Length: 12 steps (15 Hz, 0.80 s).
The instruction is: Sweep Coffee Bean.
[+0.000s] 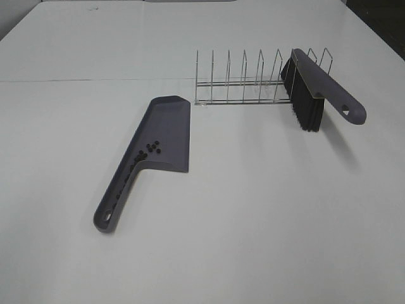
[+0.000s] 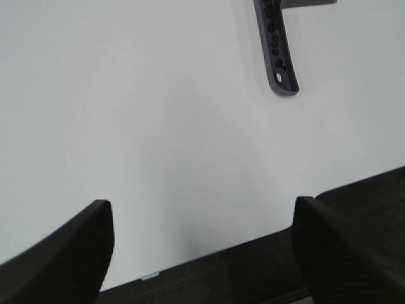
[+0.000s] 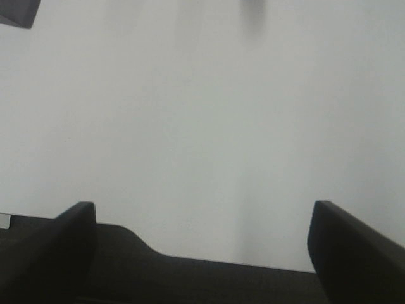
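Left claw (image 2: pixel 201 253) spread wide, coffee beans (image 1: pixel 152 148) in dustpan (image 1: pixel 169 130), well apart

beans (image 1: pixel 152 148) in dustpan (image 1: pixel 166 123) — brush (image 1: pixel 308 85) on rack (image 1: pixel 243 79)

A staged test bench in a lab was suggested by the bare white table (image 1: pixel 253 240), on which only a dustpan (image 1: pixel 161 136), a brush (image 1: pixel 316 85) and a wire rack (image 1: pixel 243 79) were laid out.
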Each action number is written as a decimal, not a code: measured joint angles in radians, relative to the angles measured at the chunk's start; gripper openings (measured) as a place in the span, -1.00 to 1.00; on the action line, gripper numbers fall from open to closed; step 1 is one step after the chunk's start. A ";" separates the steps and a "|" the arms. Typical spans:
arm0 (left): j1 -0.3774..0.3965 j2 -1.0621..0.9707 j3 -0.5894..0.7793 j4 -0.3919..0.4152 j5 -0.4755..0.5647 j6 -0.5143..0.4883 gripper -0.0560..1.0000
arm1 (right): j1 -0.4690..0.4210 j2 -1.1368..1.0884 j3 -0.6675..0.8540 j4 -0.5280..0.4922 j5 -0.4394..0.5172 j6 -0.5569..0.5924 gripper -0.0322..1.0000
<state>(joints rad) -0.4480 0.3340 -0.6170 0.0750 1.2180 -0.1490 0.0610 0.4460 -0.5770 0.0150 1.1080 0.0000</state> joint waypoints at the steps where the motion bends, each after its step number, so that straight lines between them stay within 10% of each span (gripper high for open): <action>1: 0.000 -0.072 0.031 0.003 -0.020 0.012 0.44 | 0.000 -0.061 0.026 0.000 -0.001 -0.021 0.56; 12: 0.000 -0.262 0.117 -0.054 -0.150 0.134 0.44 | 0.000 -0.311 0.070 0.028 -0.047 -0.072 0.55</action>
<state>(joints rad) -0.4480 0.0720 -0.5000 0.0210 1.0680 -0.0150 0.0610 0.1350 -0.5070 0.0430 1.0610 -0.0720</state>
